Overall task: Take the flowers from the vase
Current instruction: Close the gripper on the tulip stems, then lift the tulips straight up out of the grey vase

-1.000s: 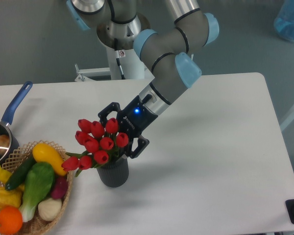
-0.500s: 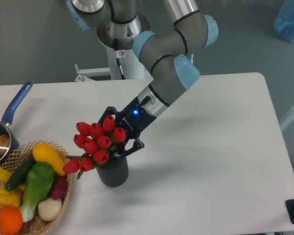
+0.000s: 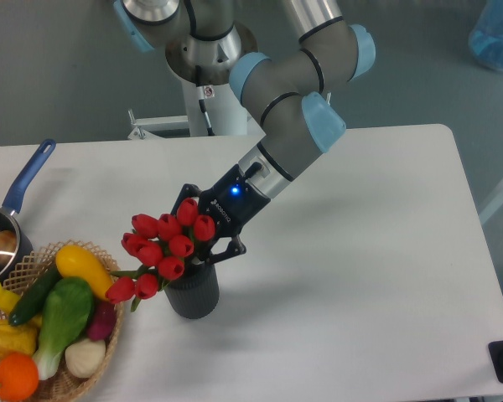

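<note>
The flowers [image 3: 161, 248] stand in the vase [image 3: 193, 295], left of centre in the lower frame, on the bench [image 3: 360, 251]. The claw [image 3: 203, 243] reaches in from the upper right, its fingers narrowed about the stems just above the vase mouth; the buds hide the contact, so a firm hold cannot be confirmed. Risk: an oblique pull may tip the vase toward the wicker basket [image 3: 109, 335], or stems may slip from a partial grip. White lettering on the claw body is too small to read.

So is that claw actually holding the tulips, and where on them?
It seems so: the gripper is closed in around the flowers just below the red buds, above the vase. The contact itself is hidden.
</note>
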Robot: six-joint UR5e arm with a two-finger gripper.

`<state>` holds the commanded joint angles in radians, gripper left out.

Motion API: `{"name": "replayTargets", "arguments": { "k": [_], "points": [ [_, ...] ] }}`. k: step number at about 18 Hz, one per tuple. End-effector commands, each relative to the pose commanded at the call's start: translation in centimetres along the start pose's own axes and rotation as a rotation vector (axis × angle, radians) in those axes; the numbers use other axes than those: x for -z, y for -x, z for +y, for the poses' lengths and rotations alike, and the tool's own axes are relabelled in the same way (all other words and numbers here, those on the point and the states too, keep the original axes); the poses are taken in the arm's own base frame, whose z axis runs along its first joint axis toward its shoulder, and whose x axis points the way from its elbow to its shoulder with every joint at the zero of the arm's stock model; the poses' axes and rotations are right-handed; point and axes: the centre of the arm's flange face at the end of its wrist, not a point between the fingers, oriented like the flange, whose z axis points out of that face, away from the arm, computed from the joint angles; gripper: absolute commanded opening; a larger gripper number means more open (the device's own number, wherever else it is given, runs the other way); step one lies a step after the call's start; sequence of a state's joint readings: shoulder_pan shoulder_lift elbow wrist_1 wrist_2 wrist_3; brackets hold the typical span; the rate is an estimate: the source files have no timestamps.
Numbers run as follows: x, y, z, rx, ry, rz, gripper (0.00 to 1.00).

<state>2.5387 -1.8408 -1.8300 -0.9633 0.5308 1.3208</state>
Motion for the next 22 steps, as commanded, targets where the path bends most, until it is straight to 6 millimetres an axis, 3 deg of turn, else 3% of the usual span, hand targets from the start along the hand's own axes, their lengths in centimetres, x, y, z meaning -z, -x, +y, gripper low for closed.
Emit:
{"name": "replayTargets", "arguments": {
  "k": [11, 16, 22],
  "points": [
    [2.0, -0.7, -2.5, -0.013, -0.161, 0.009, 0.44],
    [3.8, -0.8, -4.1, -0.010, -0.174, -0.018, 0.44],
    [5.4, -1.0, -4.6, -0.010, -0.177, -0.044, 0.44]
  ]
}}
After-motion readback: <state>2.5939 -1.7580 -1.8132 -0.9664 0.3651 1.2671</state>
